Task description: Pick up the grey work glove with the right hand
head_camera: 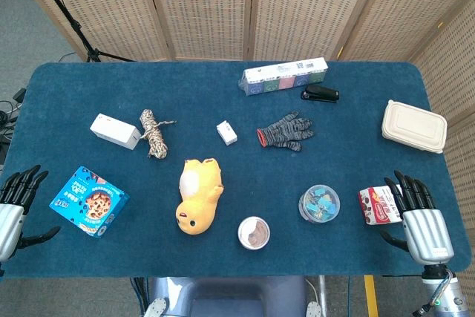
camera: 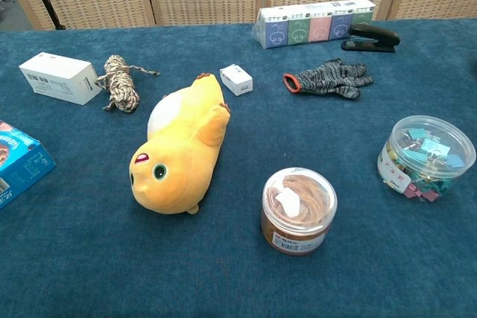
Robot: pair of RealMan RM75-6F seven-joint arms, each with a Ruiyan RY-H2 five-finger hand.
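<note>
The grey work glove [head_camera: 286, 131] with a red cuff lies flat on the blue table, right of centre; the chest view shows the glove [camera: 328, 78] at the upper right. My right hand [head_camera: 419, 220] hovers at the near right edge, fingers spread and holding nothing, well away from the glove. My left hand [head_camera: 15, 202] sits at the near left edge, fingers apart and empty. Neither hand appears in the chest view.
Near the glove are a black stapler [head_camera: 320, 94], a pack of small cartons [head_camera: 284, 76] and a small white box [head_camera: 227, 133]. A clip tub [head_camera: 319, 204], a red snack packet [head_camera: 378, 205] and a takeaway box [head_camera: 414, 125] lie toward my right hand. A yellow plush [head_camera: 200, 195] lies centre.
</note>
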